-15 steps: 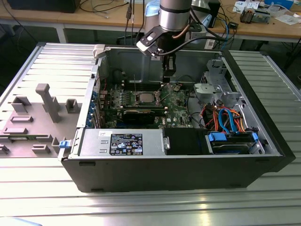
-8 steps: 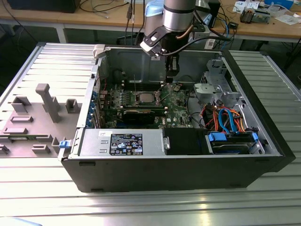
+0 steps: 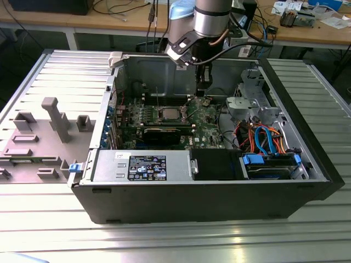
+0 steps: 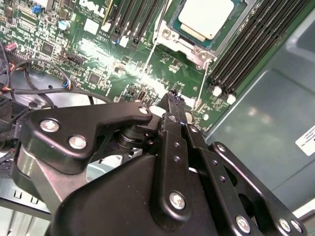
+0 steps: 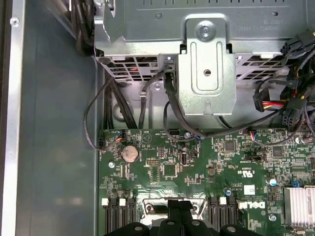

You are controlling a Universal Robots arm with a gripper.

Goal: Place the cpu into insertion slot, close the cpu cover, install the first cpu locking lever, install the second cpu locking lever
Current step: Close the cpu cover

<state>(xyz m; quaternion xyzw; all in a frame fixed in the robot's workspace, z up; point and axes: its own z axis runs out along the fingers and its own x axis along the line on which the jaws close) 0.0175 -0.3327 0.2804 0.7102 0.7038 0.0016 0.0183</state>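
you are working with a good deal hidden here: in the second wrist view the black body of the gripper (image 4: pixel 176 101) is covering much of the board, and the cpu (image 4: pixel 206 17) is being cut by the picture's edge, so part of its silver top is missing. in the first wrist view the gripper (image 5: pixel 178 210) is blocking most of the socket area. the fingers are lying pressed together, with nothing showing between them. the cpu is sitting flat in the insertion slot (image 4: pixel 168 33), and the cpu cover (image 4: pixel 199 49) is lying down around it as a silver frame; you cannot tell where the cover ends and the slot's rim begins. the cpu is lying beyond the fingertips and apart from them, with a strip of green motherboard (image 4: pixel 162 69) between. one lever wire (image 4: pixel 202 83) is ending just beside the tips, and contact is not readable. the other lever wire (image 4: pixel 147 59) is running clear of the fingers. the exterior view is adding the layout: the arm (image 3: pixel 211 19) is reaching down into the open computer case (image 3: pixel 181 192), and the gripper is hanging to the exterior view's right of the cpu. the first wrist view is adding a drive bracket (image 5: pixel 206 73), black cables (image 5: pixel 172 108) and a coin cell (image 5: pixel 130 153).
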